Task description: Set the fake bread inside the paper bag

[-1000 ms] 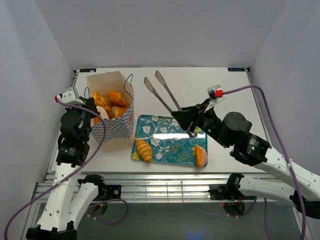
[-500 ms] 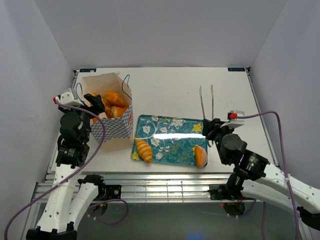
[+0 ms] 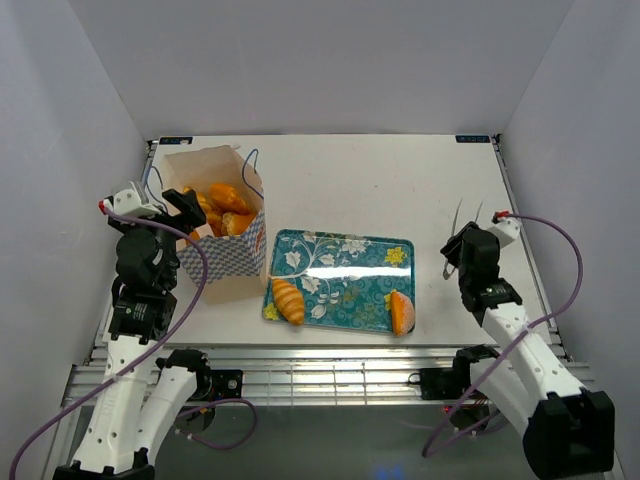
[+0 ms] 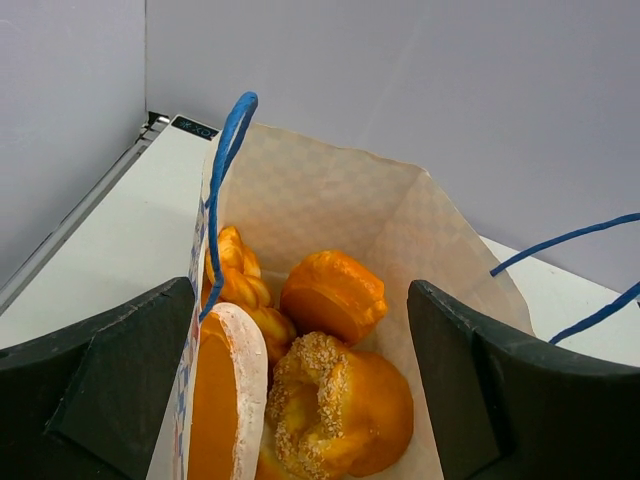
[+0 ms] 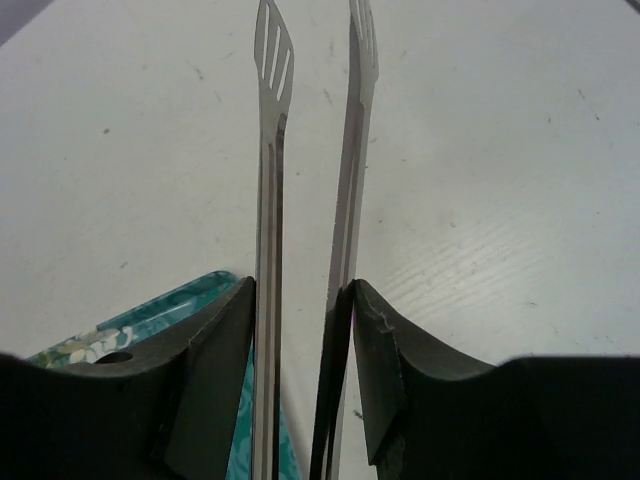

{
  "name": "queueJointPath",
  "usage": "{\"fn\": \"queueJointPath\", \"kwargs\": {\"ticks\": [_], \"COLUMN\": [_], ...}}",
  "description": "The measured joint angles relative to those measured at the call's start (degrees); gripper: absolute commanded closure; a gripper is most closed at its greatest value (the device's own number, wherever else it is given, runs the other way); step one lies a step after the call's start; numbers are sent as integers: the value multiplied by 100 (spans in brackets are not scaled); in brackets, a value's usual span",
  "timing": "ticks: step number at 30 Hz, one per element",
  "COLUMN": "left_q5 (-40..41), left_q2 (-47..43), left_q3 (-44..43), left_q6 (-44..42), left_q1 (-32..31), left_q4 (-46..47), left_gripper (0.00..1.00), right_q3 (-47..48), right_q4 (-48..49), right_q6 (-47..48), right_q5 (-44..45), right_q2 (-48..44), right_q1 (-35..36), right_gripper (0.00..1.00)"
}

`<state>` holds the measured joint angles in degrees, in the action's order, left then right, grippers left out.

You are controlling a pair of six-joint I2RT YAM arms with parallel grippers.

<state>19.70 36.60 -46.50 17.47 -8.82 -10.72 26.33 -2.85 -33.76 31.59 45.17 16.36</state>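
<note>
The paper bag (image 3: 232, 262) stands upright at the left, several pieces of fake bread (image 3: 222, 205) inside it. The left wrist view looks into the paper bag (image 4: 330, 200) onto a sugared ring doughnut (image 4: 310, 395), a round bun (image 4: 335, 295) and a white-rimmed piece (image 4: 215, 400). My left gripper (image 3: 184, 208) (image 4: 300, 290) hangs open over the bag's left rim, holding nothing. A croissant (image 3: 288, 300) and another fake bread (image 3: 402, 312) lie on the tray. My right gripper (image 3: 464, 250) (image 5: 300, 300) is shut on metal tongs (image 3: 463, 214) (image 5: 270, 150) at the table's right.
The teal floral tray (image 3: 345, 262) lies in the middle near the front edge; its corner (image 5: 170, 310) shows in the right wrist view. Blue cord handles (image 4: 228, 150) rise from the bag's rim. White walls close in the table on three sides.
My left gripper has opened above the bag. My right arm has swung with the tongs from above the tray to the table's right side.
</note>
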Motion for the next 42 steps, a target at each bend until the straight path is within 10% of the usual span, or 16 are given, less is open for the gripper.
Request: {"fn": "queueJointPath", "kwargs": {"ticks": [5,20,38,42], "left_q5": [96,76,-120,-302], "left_q2": [-87,-212,-127,-127], "left_q3": [0,0,0,0], "left_q6": [-2,-2,-11,-33], "left_q1": [-17,-44,-125,-157], "left_q4": [-4,-2,0,20], "left_gripper": [2,2,2,2], "right_q3": [13,380,1095,1351], "right_q4": [317,417,-337,-459], "right_q6": [42,509,704,938], "right_q5": [-1392,-2280,-2470,-2627], "right_q2": [1078,2785,2450,1978], "right_q1": [-1200,-1266,-1266,-1209], "right_gripper": [48,41,2,10]}}
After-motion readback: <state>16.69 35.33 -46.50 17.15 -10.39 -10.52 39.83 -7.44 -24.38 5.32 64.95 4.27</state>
